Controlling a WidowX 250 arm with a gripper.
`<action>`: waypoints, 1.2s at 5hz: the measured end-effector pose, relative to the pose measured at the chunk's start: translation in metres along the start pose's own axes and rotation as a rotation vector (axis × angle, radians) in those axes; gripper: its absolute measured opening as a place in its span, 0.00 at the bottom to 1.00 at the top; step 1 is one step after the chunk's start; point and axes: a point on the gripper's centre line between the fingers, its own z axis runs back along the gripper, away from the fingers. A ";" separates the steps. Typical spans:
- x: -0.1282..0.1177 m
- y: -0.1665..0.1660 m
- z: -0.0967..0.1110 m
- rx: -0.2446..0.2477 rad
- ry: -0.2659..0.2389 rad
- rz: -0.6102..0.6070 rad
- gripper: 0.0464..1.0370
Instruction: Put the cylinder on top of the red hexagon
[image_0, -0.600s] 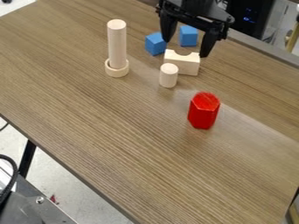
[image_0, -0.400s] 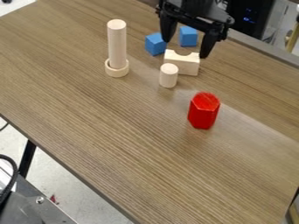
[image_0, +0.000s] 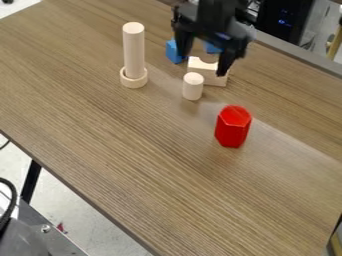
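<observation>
Gripper shifted, probably lower; jaws apart.

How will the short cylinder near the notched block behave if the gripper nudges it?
The short cylinder stands on a flat end, so a low push would probably slide it. Pushed near its top, it might tip, and its round side suggests it could then roll.

Table: brown wood grain, pale sheen at right
Floor: light grey, speckled
Leg: black, slanting
Cabinet: black, blue lights
</observation>
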 end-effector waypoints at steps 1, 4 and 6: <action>-0.001 0.006 -0.019 0.017 -0.012 0.033 0.96; 0.001 0.003 -0.054 0.035 0.057 0.106 0.96; 0.017 -0.002 -0.063 0.022 0.022 0.152 0.63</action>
